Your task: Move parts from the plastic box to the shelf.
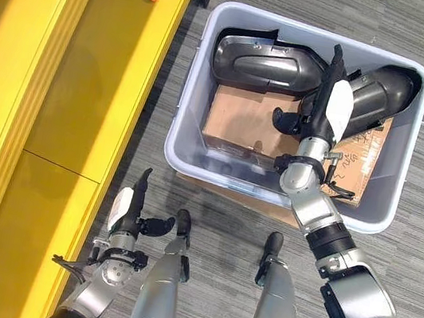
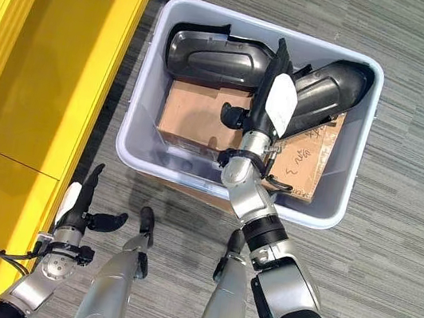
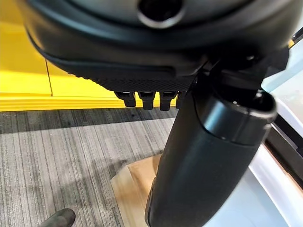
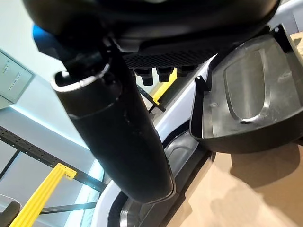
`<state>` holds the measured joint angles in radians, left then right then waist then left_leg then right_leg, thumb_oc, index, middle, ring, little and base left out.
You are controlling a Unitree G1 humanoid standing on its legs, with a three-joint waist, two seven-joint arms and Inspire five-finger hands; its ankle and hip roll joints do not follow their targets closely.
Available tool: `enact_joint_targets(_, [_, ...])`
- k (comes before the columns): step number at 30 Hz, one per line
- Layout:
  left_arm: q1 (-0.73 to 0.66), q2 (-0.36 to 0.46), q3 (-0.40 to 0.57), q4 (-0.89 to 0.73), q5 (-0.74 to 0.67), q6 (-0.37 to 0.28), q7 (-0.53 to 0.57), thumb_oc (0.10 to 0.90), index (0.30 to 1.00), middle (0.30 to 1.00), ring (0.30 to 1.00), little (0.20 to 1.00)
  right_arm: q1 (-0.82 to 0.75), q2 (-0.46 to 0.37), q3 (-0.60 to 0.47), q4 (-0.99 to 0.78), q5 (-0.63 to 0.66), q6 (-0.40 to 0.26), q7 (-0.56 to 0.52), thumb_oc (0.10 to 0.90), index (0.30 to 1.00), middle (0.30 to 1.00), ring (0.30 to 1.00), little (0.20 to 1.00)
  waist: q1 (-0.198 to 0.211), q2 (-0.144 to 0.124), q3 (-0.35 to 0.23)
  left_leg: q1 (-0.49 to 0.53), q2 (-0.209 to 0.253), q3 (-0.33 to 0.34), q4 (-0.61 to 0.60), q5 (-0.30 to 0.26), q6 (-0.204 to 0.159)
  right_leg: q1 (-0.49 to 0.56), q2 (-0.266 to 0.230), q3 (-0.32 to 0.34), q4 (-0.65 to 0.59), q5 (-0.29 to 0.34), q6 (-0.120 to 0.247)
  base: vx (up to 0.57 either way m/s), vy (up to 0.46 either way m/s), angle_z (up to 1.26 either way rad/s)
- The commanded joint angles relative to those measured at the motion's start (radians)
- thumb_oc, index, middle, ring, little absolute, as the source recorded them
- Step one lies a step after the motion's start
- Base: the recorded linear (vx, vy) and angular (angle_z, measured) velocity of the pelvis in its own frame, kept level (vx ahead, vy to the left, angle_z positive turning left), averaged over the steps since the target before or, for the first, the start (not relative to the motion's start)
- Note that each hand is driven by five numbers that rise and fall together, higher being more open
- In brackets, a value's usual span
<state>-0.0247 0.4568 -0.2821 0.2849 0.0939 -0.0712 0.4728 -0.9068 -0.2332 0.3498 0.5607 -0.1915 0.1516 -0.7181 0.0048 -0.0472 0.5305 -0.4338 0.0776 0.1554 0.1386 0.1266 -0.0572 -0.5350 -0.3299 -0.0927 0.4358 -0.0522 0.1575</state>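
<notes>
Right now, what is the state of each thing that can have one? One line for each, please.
Plastic box: open on a cardboard box, no lid on it.
Left black part: lying inside the box, not held.
Right black part: lying inside the box, not held.
Cardboard: flat under the parts.
Right hand: inside the box, fingers straight.
Left hand: open, holding nothing.

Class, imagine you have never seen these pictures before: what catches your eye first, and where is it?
First, the pale plastic box on a cardboard box, holding two dark moulded parts on cardboard. The right hand reaches into it, fingers straight, over the right-hand part. The bright yellow shelf runs along the robot's left, with the left hand open beside it.
</notes>
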Motion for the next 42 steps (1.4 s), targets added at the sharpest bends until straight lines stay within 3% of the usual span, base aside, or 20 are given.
enact_joint_targets(1, [0.049,0.073,0.022,-0.117,0.035,-0.047,0.05,0.9,1.0,1.0,1.0,1.0,-0.143,-0.023,-0.015,-0.032,-0.014,-0.085,-0.026,0.9,1.0,1.0,1.0,1.0,0.02,0.01,-0.011,0.062,-0.032,-0.002,0.067,-0.191,0.067,-0.037,-0.008,-0.003,-0.063,0.132,0.008,0.0,0.0,0.0])
enact_joint_targets(11, [0.042,0.077,-0.008,-0.123,0.035,-0.065,0.068,0.9,1.0,1.0,1.0,1.0,-0.199,-0.093,-0.026,0.015,-0.105,-0.029,-0.105,0.9,1.0,1.0,1.0,1.0,0.008,0.056,-0.011,-0.008,-0.046,0.011,0.121,-0.219,0.079,-0.12,-0.02,0.026,-0.022,0.128,0.015,0.01,0.012,0.01])
enact_joint_targets(21, [0.019,0.062,-0.022,-0.117,0.034,-0.066,0.083,0.9,1.0,1.0,1.0,1.0,-0.179,-0.119,-0.038,0.012,-0.173,0.016,-0.154,0.9,1.0,1.0,1.0,1.0,-0.014,0.068,-0.011,-0.055,-0.053,0.029,0.134,-0.221,0.084,-0.175,-0.017,0.049,-0.026,0.141,0.013,0.0,0.005,-0.02])
enact_joint_targets(37, [0.025,0.054,-0.028,-0.112,0.041,-0.06,0.09,0.9,1.0,1.0,1.0,1.0,-0.102,-0.123,-0.047,-0.063,-0.189,0.008,-0.154,0.9,1.0,1.0,1.0,1.0,-0.044,0.076,-0.011,-0.108,-0.053,0.054,0.165,-0.239,0.085,-0.239,-0.01,0.075,-0.006,0.135,0.017,0.0,0.0,-0.02])
enact_joint_targets(42, [0.027,0.058,-0.033,-0.112,0.039,-0.061,0.094,0.9,1.0,1.0,1.0,1.0,-0.122,-0.122,-0.06,-0.068,-0.175,0.001,-0.17,0.9,1.0,1.0,1.0,1.0,-0.042,0.09,-0.011,-0.14,-0.054,0.052,0.172,-0.239,0.087,-0.273,-0.012,0.08,0.002,0.134,0.016,0.0,0.0,0.0])
